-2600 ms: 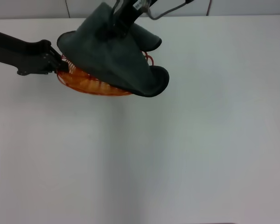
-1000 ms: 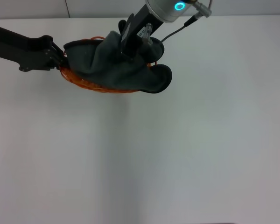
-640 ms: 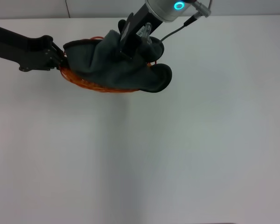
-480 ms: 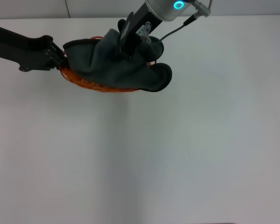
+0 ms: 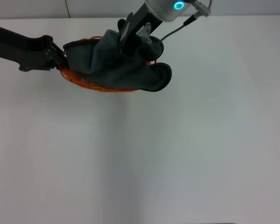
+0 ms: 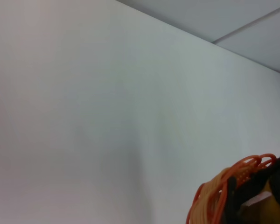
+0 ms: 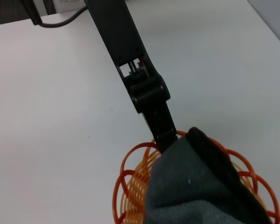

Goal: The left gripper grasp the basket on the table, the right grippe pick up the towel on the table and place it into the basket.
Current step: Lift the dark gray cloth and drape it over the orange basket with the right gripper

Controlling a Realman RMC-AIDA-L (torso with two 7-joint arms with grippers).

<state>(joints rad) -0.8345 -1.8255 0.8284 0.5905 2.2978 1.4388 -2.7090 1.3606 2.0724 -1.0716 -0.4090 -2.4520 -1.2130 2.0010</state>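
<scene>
Black and slim, your right grippe (image 5: 129,36) pressed down into the bunched top of the towel (image 5: 116,65), though you could not tell whether its fingers were pinching the cloth or spread. Your left gripper (image 5: 60,58) was clamped on the looped rim of the basket (image 5: 84,83) at its left end — the right wrist view showed that jaw (image 7: 162,133) meeting the orange wire. That towel filled the basket at the far left of the table (image 5: 177,154), one rounded corner spilling over the right rim.

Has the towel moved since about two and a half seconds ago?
Yes. The towel has come down from above the basket and now lies in it, one end draped over the basket's right rim, held by the right gripper.
</scene>
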